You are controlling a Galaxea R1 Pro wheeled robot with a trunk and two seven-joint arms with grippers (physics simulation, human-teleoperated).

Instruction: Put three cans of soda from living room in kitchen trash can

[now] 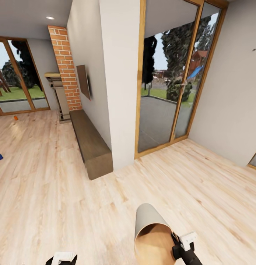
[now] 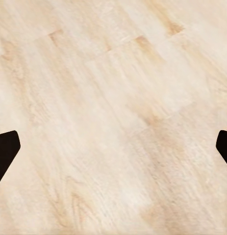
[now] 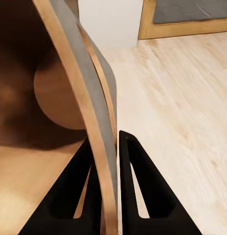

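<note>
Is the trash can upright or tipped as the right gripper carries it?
Tipped. The trash can lies on its side, open mouth facing the camera, its wall pinched by the right gripper.

Pale plank floor (image 1: pixel 50 191), brick fireplace (image 1: pixel 66 70), wood-framed glass doors (image 1: pixel 172 84), low bench (image 1: pixel 90 143)

The right gripper (image 3: pixel 104 156) has two matte black fingers (image 3: pixel 142 191), wedge-shaped and tapering to narrow tips, each with a long slot cut through it. In the head view its black body (image 1: pixel 185 254) carries a white block on top. The left gripper (image 2: pixel 113 147) shows black finger tips (image 2: pixel 5 149) and a white housing (image 1: pixel 63 257).
</note>
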